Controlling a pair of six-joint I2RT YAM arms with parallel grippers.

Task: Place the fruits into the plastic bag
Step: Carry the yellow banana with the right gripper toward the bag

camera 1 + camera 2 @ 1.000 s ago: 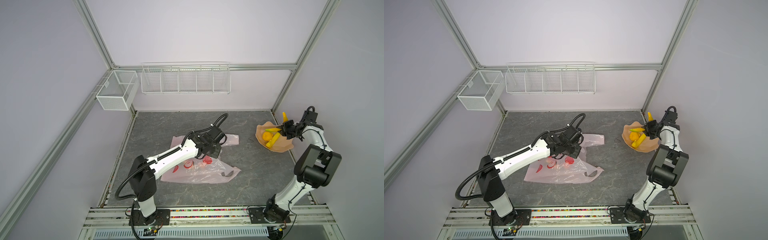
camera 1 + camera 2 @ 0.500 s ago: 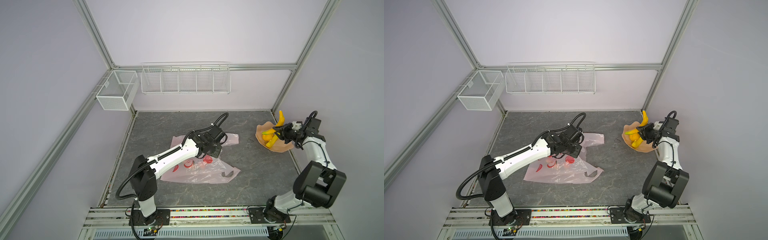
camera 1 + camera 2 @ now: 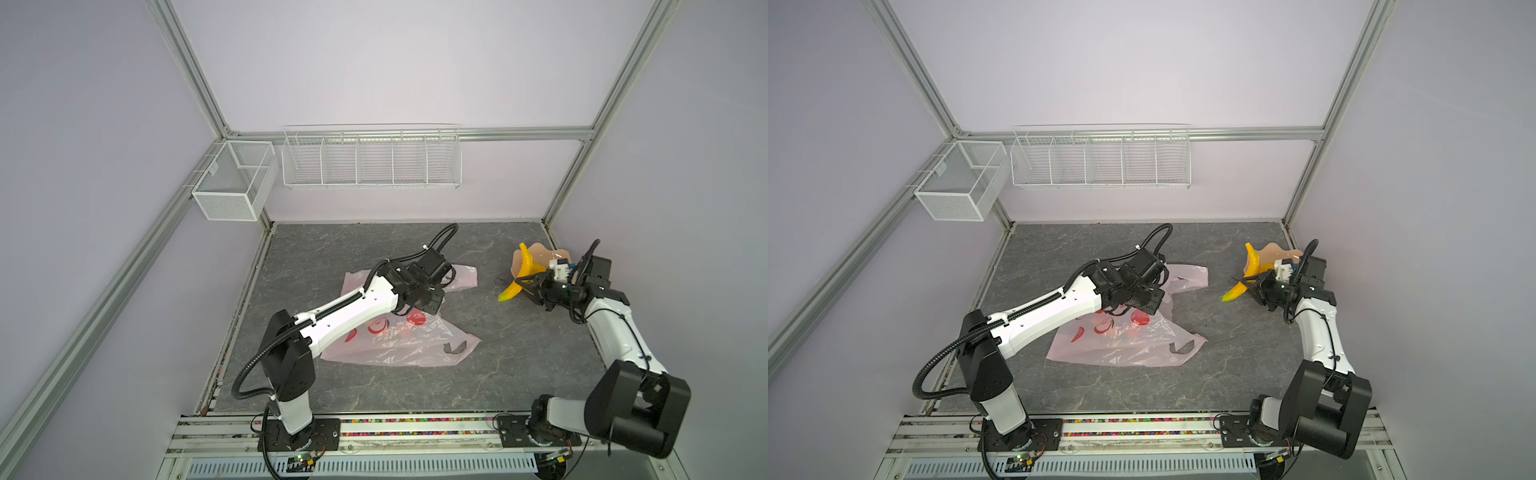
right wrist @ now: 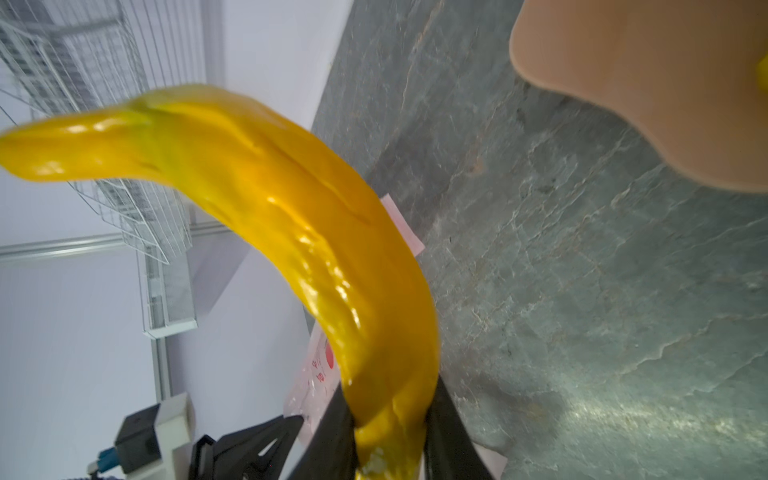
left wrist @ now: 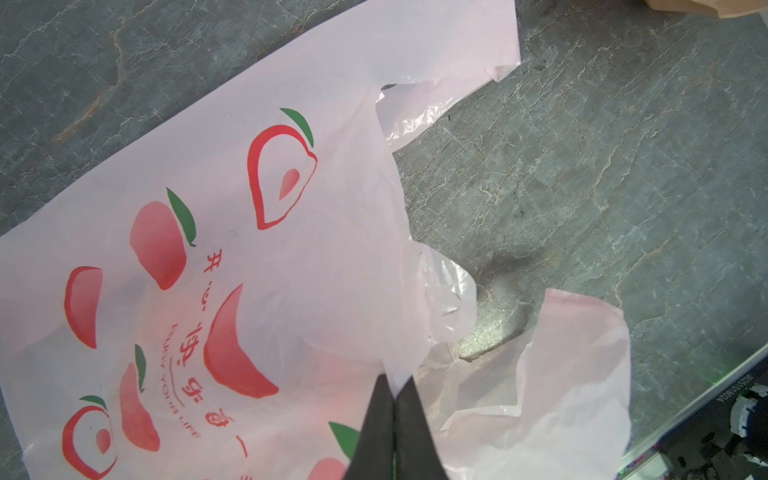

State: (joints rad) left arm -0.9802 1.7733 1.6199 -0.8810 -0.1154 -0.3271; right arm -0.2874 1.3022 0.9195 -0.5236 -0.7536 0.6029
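The right jaws are clamped around the middle of the yellow banana, which curves away from them, held off the desk. The peach-coloured plate lies just beyond these jaws. The left jaws are pressed together on the rim of the plastic bag, whose printed body spreads on the desk beneath and behind them. The banana is well apart from the left jaws.
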